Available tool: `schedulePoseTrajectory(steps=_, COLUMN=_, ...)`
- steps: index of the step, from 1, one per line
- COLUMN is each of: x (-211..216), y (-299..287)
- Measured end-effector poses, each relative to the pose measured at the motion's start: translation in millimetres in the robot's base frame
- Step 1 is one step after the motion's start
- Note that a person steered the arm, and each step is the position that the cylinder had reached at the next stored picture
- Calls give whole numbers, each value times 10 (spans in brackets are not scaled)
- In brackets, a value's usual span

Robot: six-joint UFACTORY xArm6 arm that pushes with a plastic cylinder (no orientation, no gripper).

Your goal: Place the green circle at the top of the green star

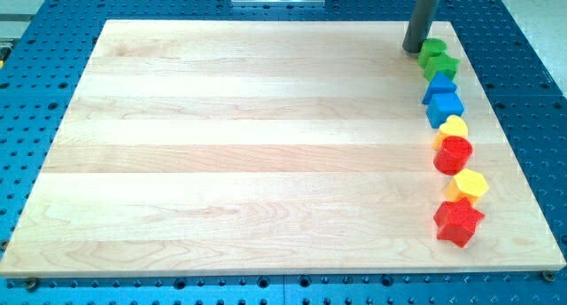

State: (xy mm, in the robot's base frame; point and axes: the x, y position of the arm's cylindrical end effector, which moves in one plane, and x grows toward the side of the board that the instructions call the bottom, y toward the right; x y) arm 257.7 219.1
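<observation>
The green circle (432,49) sits near the board's top right corner. The green star (441,66) lies just below it, touching or nearly touching it. My tip (413,50) rests on the board right at the circle's left side, close to touching it. The rod rises out of the view's top.
Below the green star, a column of blocks runs down the right side: a blue block (439,86), a blue block (444,108), a yellow block (453,128), a red circle (453,153), a yellow block (469,184) and a red star (458,222). The wooden board (248,145) lies on a blue perforated table.
</observation>
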Motion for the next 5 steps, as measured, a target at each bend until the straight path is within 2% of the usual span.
schedulePoseTrajectory(steps=1, x=-33, y=0)
schedulePoseTrajectory(steps=3, x=-659, y=87)
schedulePoseTrajectory(steps=5, x=-657, y=104)
